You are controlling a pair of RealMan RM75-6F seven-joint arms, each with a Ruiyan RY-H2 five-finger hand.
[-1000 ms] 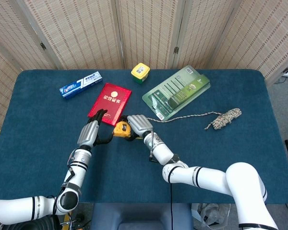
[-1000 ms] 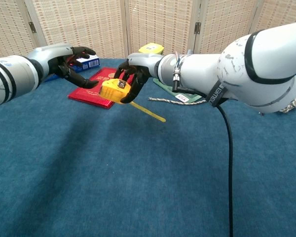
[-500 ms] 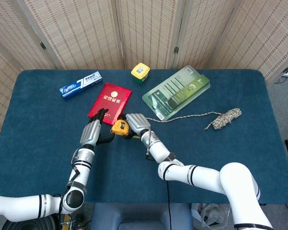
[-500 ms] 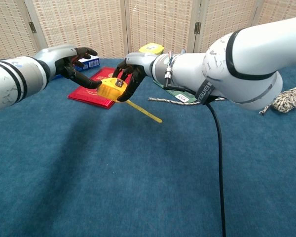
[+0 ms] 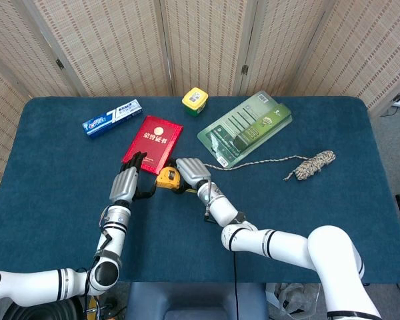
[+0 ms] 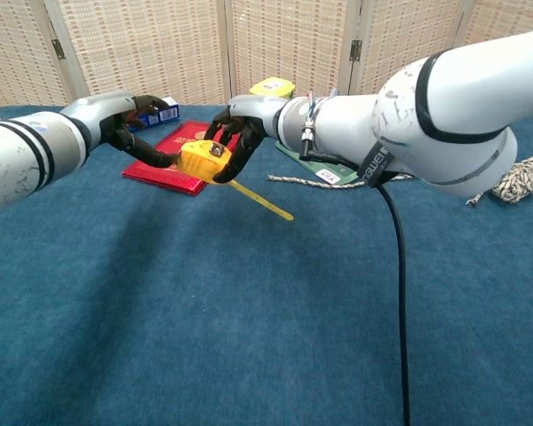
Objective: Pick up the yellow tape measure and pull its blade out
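Just in front of the red booklet (image 6: 173, 158), the right hand (image 6: 240, 124) grips the yellow tape measure (image 6: 204, 161), its blade (image 6: 261, 201) extended. Left hand (image 6: 129, 124) touches the case's left side with a fingertip, holding nothing.

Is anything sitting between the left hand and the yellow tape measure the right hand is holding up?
Nothing visible does. The right hand holds the tape measure above the table, and the left hand already reaches its side.

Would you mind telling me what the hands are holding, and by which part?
The right hand grips the yellow tape measure by its case; the left hand touches it.
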